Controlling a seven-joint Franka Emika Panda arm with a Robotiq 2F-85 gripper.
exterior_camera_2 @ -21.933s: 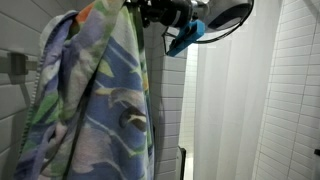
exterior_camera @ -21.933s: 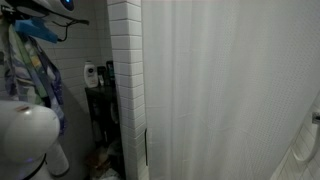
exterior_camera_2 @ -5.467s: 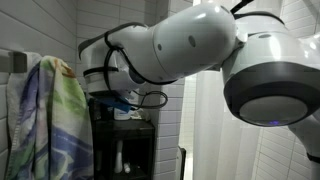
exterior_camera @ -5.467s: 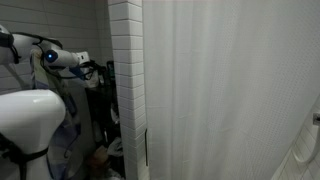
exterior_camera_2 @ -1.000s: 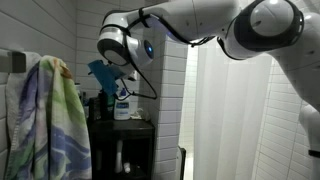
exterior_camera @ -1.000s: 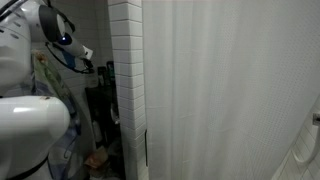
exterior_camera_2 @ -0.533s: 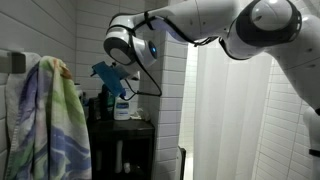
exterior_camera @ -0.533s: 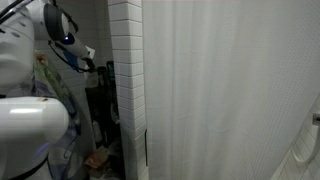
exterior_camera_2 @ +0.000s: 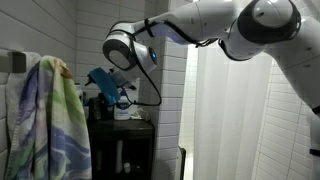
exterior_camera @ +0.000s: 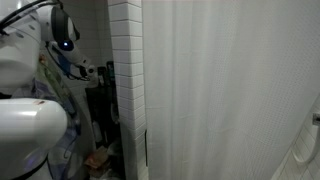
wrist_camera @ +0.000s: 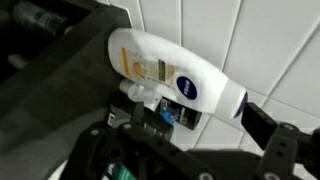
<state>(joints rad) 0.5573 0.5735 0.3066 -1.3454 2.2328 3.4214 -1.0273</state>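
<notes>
**Object nearest the end effector.** A white lotion bottle (wrist_camera: pixel 170 75) with a dark blue cap fills the centre of the wrist view. It lies across the frame, with the cap toward 4 o'clock and the base toward 10 o'clock. In an exterior view the same lotion bottle (exterior_camera_2: pixel 123 110) sits on the top of a black shelf unit (exterior_camera_2: pixel 135 128), against the tiled wall (exterior_camera_2: pixel 175 110).

**End effector.** The gripper (exterior_camera_2: pixel 108 95) hangs just beside the bottle, at its 10 o'clock in that exterior view. Its jaws are spread wide and grip nothing. In the wrist view one of the fingers (wrist_camera: pixel 275 145) shows at 4 o'clock, close to the cap. Contact with the bottle cannot be determined.

**Adjacent items.** A smaller dark container (wrist_camera: pixel 172 114) with a white top sits just beside the bottle, at its 6 o'clock in the wrist view.

**Surroundings.** A patterned blue-and-green towel (exterior_camera_2: pixel 50 125) hangs at 9 o'clock of the shelf unit. A white shower curtain (exterior_camera_2: pixel 240 120) hangs at 3 o'clock, beyond the tiled wall.
</notes>
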